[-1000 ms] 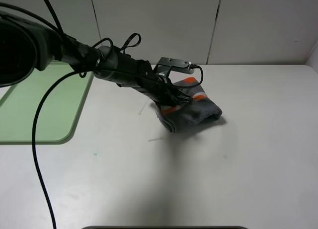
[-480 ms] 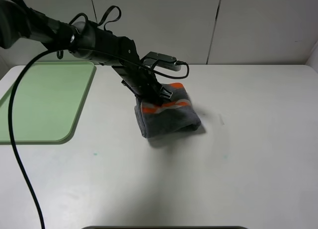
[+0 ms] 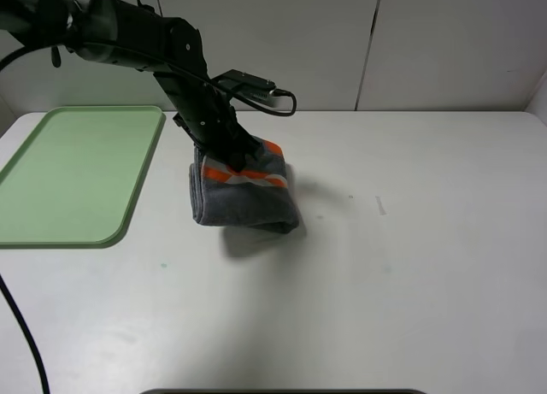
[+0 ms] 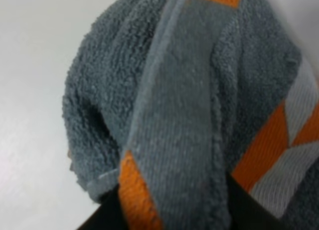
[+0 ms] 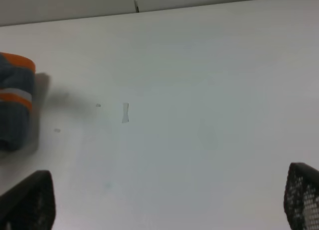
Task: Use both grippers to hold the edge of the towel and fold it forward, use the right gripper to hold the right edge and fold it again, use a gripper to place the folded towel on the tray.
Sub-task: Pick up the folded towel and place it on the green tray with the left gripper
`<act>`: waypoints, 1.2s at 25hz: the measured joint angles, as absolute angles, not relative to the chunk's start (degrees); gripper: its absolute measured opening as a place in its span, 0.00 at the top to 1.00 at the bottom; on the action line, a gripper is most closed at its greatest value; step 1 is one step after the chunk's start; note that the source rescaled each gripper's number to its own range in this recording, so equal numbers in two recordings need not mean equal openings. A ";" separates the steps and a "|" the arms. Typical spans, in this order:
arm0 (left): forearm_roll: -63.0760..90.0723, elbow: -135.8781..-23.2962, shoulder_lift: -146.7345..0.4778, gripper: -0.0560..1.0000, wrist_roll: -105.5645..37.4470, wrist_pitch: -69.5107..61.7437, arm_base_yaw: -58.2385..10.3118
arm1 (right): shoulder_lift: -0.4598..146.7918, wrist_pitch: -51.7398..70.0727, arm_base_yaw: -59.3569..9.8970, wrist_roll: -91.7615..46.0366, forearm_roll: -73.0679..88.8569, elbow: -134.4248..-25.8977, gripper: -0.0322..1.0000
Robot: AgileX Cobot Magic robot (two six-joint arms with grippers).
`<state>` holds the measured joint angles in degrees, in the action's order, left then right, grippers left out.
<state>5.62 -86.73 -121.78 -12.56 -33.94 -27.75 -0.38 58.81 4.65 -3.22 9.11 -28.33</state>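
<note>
Leftmost, the green tray (image 3: 81, 176) lies flat on the white surface (image 3: 385, 266). Just right of it, the left hand (image 3: 229, 157) pinches the top of the folded grey towel (image 3: 244, 197), which hangs bunched with its orange and white stripes showing, its lower fold close above the surface. Farther right, the right hand (image 5: 167, 200) stands wide apart, holding nothing.

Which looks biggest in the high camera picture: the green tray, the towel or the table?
1. The table, by far.
2. The green tray, partly cut off by the picture's edge.
3. The towel, folded and held up by the left tool.
</note>
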 joint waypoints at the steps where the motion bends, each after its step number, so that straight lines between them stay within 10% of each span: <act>1: 5.44 -86.73 -121.51 0.69 -12.56 -34.89 -27.37 | -0.38 58.81 4.65 -3.22 9.11 -28.33 0.00; 30: 4.79 -71.97 -108.79 0.69 -12.48 -36.56 -5.60 | -0.38 58.81 4.65 -3.22 9.11 -28.33 0.00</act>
